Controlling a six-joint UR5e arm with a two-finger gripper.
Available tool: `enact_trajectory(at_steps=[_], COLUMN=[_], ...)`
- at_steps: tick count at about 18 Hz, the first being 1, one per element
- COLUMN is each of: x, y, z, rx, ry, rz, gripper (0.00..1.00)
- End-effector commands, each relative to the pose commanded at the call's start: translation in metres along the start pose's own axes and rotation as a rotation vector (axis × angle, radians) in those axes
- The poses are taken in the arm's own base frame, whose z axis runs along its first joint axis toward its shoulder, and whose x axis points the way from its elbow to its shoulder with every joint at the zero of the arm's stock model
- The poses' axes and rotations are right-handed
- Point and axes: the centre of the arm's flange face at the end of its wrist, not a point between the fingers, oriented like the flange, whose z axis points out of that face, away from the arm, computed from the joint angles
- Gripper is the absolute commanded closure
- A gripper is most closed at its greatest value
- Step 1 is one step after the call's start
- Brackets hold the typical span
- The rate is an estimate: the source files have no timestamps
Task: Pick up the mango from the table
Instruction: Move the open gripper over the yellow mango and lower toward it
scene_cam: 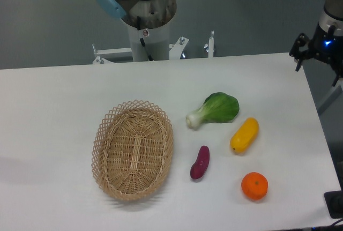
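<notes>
- Nearest you: orange [254,185], front right of the table [53,102], near the front edge.
- Just behind it, the mango [244,135], lying tilted, untouched, apart from its neighbours.
- Left of the mango: purple sweet potato [200,162], also tilted.
- Behind both: green veg [214,110], white stem end pointing left.
- Wicker basket [133,149] w/ nothing inside, left of centre.
- Gripper [320,49] sits far right past the table's back corner, well apart from the mango; partly cut off, but you can tell it's wide open. Nothing seen in it.
</notes>
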Motion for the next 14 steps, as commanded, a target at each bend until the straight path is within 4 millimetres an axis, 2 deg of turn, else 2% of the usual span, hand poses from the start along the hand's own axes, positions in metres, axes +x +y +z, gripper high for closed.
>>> enact_trajectory(at_steps=[4,8,14], x=[0.005,0.014,0.032], y=[-0.001,-0.002,-0.010], z=[0.011,0.033,0.088], rx=[0.003,0.007,0.011], ry=[0.020,0.045,0.040], rz=[0.000,0.003,-0.029], gripper=[0.00,0.00,0.00])
